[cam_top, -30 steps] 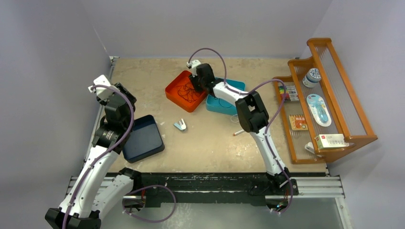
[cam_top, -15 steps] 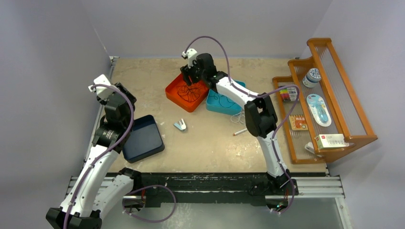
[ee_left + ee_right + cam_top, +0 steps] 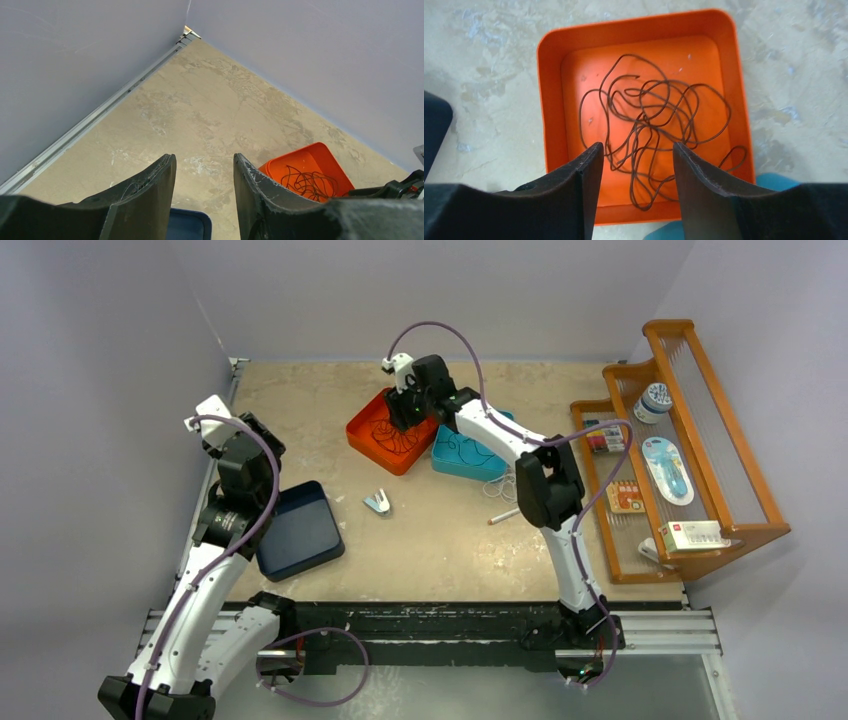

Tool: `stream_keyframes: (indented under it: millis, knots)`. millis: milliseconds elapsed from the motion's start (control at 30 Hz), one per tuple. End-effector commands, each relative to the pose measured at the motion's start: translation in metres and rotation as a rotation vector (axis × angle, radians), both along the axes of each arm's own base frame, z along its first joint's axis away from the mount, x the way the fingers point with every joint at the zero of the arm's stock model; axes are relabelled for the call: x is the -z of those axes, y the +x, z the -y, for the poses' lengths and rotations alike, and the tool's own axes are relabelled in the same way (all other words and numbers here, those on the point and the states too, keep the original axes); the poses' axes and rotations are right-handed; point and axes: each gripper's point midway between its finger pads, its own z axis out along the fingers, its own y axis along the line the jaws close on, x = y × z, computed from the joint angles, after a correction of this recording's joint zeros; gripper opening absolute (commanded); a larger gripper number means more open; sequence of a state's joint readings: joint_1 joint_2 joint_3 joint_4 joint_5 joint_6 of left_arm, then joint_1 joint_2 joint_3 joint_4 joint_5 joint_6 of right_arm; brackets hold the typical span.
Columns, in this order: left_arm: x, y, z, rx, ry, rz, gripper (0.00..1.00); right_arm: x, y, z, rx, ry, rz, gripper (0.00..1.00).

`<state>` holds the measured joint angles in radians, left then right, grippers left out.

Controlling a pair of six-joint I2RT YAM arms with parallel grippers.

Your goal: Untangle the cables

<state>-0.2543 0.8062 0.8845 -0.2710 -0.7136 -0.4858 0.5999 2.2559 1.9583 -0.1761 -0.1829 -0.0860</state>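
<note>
A dark brown cable (image 3: 649, 115) lies in a loose tangle inside the orange tray (image 3: 549, 100). One loop rests against the tray's right wall. My right gripper (image 3: 636, 146) hovers over the far side of that tray, open, with nothing between its fingers. From above, the right gripper (image 3: 402, 408) sits at the orange tray's (image 3: 362, 435) far corner. A black cable (image 3: 462, 448) lies in the light blue tray (image 3: 490, 470). A whitish cable (image 3: 503, 485) rests on the table beside it. My left gripper (image 3: 203, 156) is raised at the far left, open and empty.
A dark blue tray (image 3: 300, 530) lies near the left arm. A small stapler (image 3: 377, 502) and a white-and-orange pen (image 3: 502, 516) sit mid-table. A wooden rack (image 3: 700, 530) with small items stands along the right edge. Walls close in the left and far sides.
My right gripper has lifted from low in the orange tray and shifted toward its far corner, with its jaws now wider. The left arm has stayed still.
</note>
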Motion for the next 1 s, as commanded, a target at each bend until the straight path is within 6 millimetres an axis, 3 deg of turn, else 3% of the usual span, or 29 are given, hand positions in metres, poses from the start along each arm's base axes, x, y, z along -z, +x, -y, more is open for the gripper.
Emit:
stream_keyframes:
  millis: [0,167,467,633,967]
  knots:
    - [-0.004,0.004,0.0,0.009,-0.001,0.02,0.46,-0.002,-0.013,-0.003,-0.039,0.012,-0.066,0.53]
    - [-0.004,0.004,0.0,0.012,-0.007,0.021,0.46,0.011,-0.017,-0.006,-0.046,0.014,-0.107,0.44]
    - [-0.003,0.004,-0.002,0.012,-0.013,0.023,0.45,0.041,-0.007,-0.006,-0.018,-0.035,-0.144,0.39]
    - [-0.002,0.005,-0.002,0.016,-0.018,0.023,0.46,0.044,0.005,-0.009,-0.002,-0.033,-0.111,0.31]
    - [-0.001,0.005,-0.004,0.015,-0.024,0.022,0.45,0.037,0.019,-0.038,-0.047,0.105,-0.052,0.11]
